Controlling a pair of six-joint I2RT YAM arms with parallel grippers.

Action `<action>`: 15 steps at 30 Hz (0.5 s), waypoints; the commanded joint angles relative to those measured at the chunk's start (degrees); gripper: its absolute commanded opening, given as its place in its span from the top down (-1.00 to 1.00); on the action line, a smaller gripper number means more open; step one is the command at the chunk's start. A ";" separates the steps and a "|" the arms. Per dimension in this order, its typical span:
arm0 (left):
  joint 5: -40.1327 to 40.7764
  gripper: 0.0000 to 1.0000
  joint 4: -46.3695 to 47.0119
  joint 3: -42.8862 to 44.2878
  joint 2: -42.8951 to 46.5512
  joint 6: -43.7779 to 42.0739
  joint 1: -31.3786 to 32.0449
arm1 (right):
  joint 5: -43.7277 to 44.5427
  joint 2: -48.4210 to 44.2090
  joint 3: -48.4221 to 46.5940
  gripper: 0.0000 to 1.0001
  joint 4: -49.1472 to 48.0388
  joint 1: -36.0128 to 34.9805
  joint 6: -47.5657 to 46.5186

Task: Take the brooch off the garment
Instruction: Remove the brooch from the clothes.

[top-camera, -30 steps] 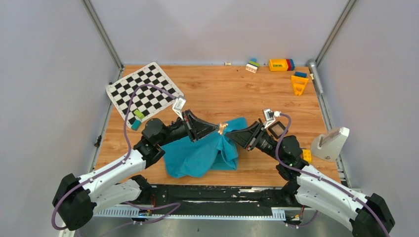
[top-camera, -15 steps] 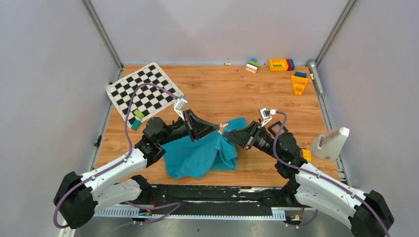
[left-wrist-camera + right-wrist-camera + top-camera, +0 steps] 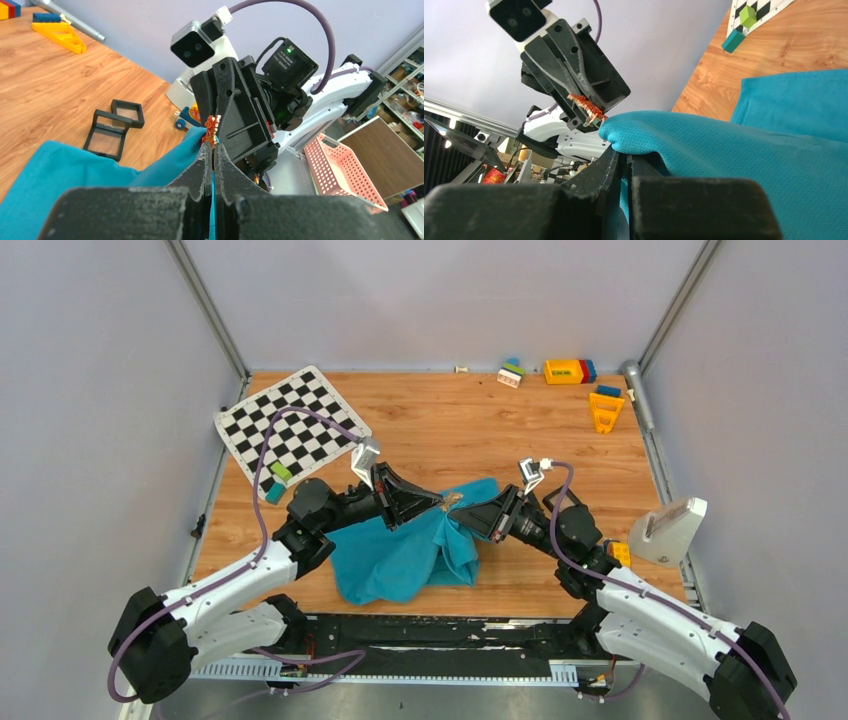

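Observation:
The teal-blue garment [image 3: 400,558] lies crumpled at the table's near middle, with one fold lifted between my two grippers. The small orange-red brooch [image 3: 452,500] sits at the top of that fold. My left gripper [image 3: 438,502] is shut, and the brooch [image 3: 212,131] sticks out of its tips [image 3: 213,146] with a strip of teal fabric between the jaws. My right gripper [image 3: 462,517] is shut on the garment fold [image 3: 704,145] just beside it [image 3: 623,152]. In the right wrist view the brooch [image 3: 586,107] sits in the left gripper's tips at the edge of the fabric.
A black-and-white checkered mat [image 3: 290,425] lies at the back left, with green and teal blocks [image 3: 278,480] at its near corner. Toy bricks [image 3: 565,371] and a yellow piece [image 3: 605,412] lie at the back right. A white device [image 3: 668,528] stands at the right edge. Black square boxes [image 3: 112,127] lie beside the garment.
My right wrist has shifted a little to the left and turned, closing in on the left gripper. The lifted fold and brooch stay at nearly the same spot.

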State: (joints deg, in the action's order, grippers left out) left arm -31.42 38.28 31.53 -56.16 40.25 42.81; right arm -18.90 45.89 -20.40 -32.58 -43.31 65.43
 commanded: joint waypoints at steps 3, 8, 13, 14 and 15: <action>-8.48 1.00 -5.32 2.31 0.39 -4.06 2.54 | -1.52 0.86 -4.96 1.00 1.56 -0.26 -0.33; -6.32 1.00 -11.26 2.37 2.11 -6.53 2.62 | -1.22 -0.45 -4.97 1.00 2.02 -0.28 -1.33; 0.55 0.02 -20.92 3.17 3.65 -7.75 2.55 | -0.56 -1.73 -7.12 1.00 8.79 -0.28 -5.67; 2.43 -0.21 -22.89 3.56 4.34 -7.87 2.55 | -0.35 -2.00 -7.61 1.00 10.66 -0.28 -6.38; 3.13 -0.29 -23.38 3.72 5.04 -7.79 2.54 | -0.29 -2.16 -8.06 1.00 12.01 -0.28 -7.39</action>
State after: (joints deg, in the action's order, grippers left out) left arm -31.94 24.14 32.77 -53.17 33.76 44.69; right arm -20.86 45.82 -23.24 -22.39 -43.42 62.15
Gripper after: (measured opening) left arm 0.559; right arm 0.072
